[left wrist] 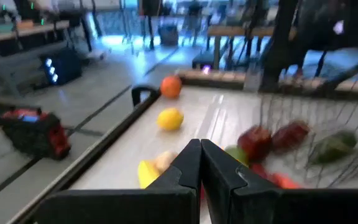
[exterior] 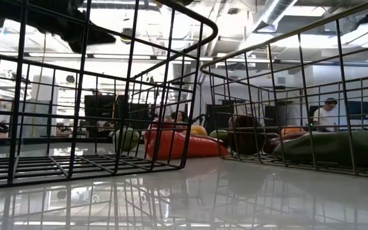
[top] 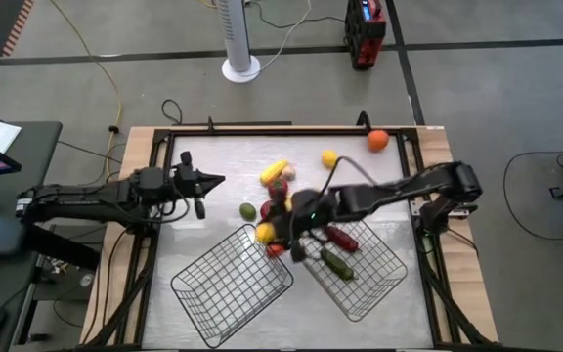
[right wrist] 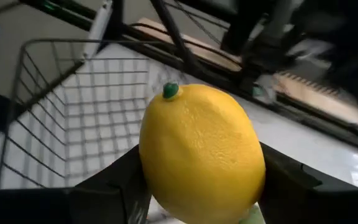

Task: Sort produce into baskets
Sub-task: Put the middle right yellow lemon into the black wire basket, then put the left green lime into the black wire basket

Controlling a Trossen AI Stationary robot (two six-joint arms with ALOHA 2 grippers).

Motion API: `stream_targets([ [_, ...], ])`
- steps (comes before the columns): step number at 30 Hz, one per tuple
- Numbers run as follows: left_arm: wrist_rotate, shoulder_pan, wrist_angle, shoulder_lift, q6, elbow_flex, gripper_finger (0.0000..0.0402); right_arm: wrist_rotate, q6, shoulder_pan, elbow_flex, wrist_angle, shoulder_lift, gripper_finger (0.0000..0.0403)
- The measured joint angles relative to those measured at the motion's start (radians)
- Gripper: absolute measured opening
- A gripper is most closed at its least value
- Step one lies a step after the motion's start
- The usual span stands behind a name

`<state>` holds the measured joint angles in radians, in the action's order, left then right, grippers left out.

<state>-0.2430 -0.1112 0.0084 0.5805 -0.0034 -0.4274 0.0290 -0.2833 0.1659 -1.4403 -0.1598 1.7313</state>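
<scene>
Right up close in the right wrist view, the lemon fills the frame: the right gripper has its fingers clamped on it across the fat middle, stem end up. I'd guess it's a light, hard plastic toy with a pebbly skin, so it shouldn't squash, but a round thing like that can squirt out if the pinch drifts off the widest part, so holding it around the belly looks like the right call. It's hanging above the far rim of the empty basket, between that one and the second basket, which already has a cucumber and a red pepper in it. Farther from the empty basket, a lime, an ear of corn, another lemon and an orange sit on the tabletop. The left gripper waits out past the lime with its fingers pressed together.
</scene>
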Motion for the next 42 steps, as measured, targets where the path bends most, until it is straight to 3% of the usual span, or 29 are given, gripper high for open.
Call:
stream_targets([
  [6,0.021,0.0,-0.04,-0.065,-0.049,-0.001,0.0,0.0,0.137,0.051,0.0,0.081,0.119,0.0254],
  [12,0.028,0.0,-0.05,-0.062,-0.07,0.0,0.0,0.006,0.272,0.049,0.0,0.068,0.156,0.0262],
  [24,0.055,0.0,-0.053,-0.05,-0.088,0.0,0.0,0.103,0.327,0.033,-0.031,0.009,0.153,0.0343],
  [27,0.055,0.001,-0.053,-0.051,-0.088,0.0,0.0,0.093,0.283,0.021,-0.076,-0.099,0.148,0.0355],
  [34,0.055,0.001,-0.068,-0.049,-0.098,0.0,0.0,-0.052,0.192,-0.079,-0.21,-0.537,0.074,0.0345],
  [38,0.053,0.001,-0.07,-0.025,-0.123,0.001,0.0,-0.172,0.182,-0.186,-0.137,-0.701,-0.024,0.033],
  [42,0.014,0.001,-0.034,0.048,-0.124,0.001,0.0,-0.185,0.21,-0.319,0.053,-0.646,-0.199,0.0321],
])
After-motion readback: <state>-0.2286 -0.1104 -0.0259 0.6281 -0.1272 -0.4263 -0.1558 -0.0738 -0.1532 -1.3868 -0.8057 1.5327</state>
